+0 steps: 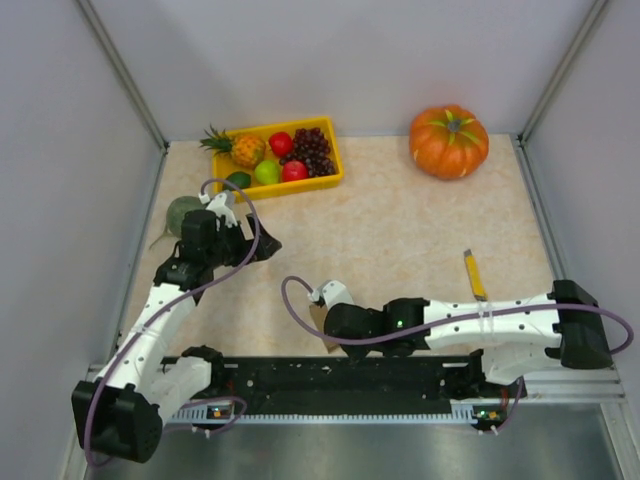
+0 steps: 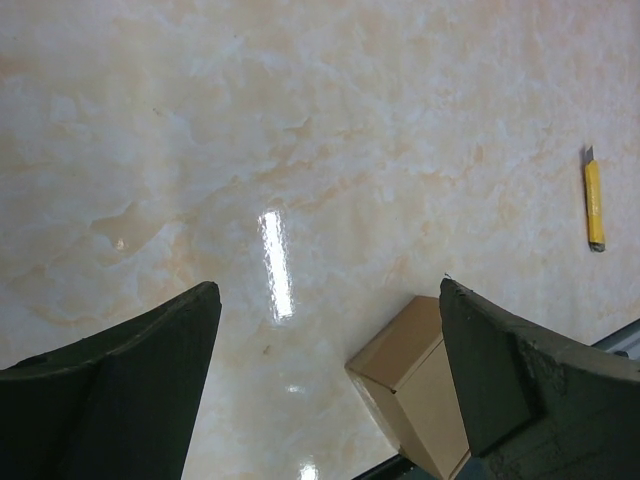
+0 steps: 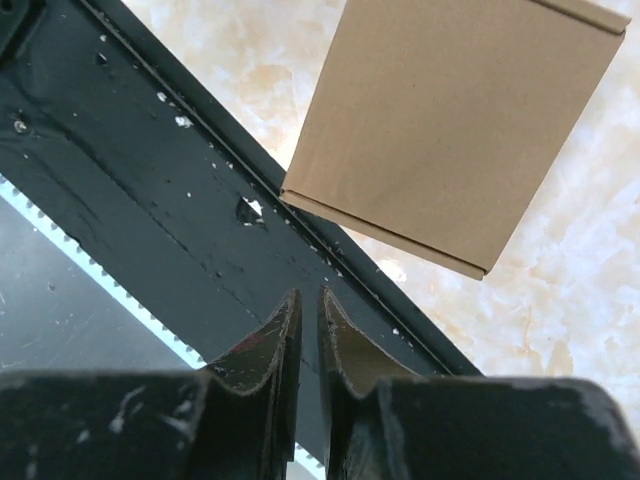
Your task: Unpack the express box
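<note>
At the near edge of the table (image 1: 400, 230) runs the black rail (image 3: 150, 200) that carries the arm bases. The express box (image 3: 450, 140) lies just beyond it on the marbled top, one corner reaching out over the rail's edge in the right wrist view. Its lid lies down flat, as far as these views show.

The right gripper (image 3: 308, 340) hangs over the rail with its jaws pressed together, only a thin slit between them, and they hold nothing. The box sits ahead of the fingertips and a little to their right – in front of the jaws, not between them and not touching them.

Further in, to the left, the left gripper (image 2: 325, 290) hovers above bare tabletop with its jaws spread wide. In its own view the box (image 2: 410, 385) shows low in the gap, well below the fingertips and close to the right-hand finger (image 2: 490, 370), whose inner edge hides part of it – the jaws are not around it.

Out to the right lies a yellow utility knife (image 1: 474, 274), well apart from the box. A round green fruit (image 1: 183, 212) rests on the table beside the left arm. At the far edge stand a yellow tray (image 1: 330, 181) of fruit on the left and an orange pumpkin (image 1: 449, 141) on the right.
</note>
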`<state>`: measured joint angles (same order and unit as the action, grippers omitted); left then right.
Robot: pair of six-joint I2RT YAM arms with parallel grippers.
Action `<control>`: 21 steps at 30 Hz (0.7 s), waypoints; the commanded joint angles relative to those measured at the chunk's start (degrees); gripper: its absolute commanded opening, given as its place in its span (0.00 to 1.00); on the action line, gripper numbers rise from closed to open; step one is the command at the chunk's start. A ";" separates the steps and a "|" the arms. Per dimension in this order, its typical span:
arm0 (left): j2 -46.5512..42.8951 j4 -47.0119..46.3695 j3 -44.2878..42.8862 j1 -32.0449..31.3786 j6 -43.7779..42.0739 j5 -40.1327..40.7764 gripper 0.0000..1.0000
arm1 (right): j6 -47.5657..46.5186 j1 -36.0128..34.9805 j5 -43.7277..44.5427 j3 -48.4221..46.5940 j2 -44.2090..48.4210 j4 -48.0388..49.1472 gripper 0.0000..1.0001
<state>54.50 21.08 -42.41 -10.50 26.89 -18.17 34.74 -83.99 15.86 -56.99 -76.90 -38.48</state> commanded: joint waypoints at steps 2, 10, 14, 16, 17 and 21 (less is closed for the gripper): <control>-1.24 -3.33 1.28 0.31 0.09 -0.29 0.93 | 3.76 -0.57 -0.12 1.35 -1.93 -0.46 0.13; 1.57 -2.80 0.14 0.31 0.18 2.88 0.93 | 2.00 1.01 -3.28 4.07 -4.92 4.10 0.15; 3.15 -3.33 -0.83 0.31 0.70 2.88 0.93 | 0.95 4.26 -3.82 5.31 -4.83 7.35 0.15; 4.03 -3.42 -1.62 0.31 0.88 2.88 0.93 | -0.28 7.25 -3.99 5.84 -5.36 9.03 0.16; 4.30 -3.42 -1.88 0.31 1.05 2.88 0.93 | -0.98 8.39 -3.90 5.93 -5.54 10.69 0.16; 4.91 -2.98 -3.20 0.31 1.05 4.54 0.93 | -6.51 14.79 -3.38 4.44 -8.08 15.70 0.18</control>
<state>59.33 20.58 -42.06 -10.50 27.53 -15.44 33.95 -74.39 11.57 -51.27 -82.72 -30.89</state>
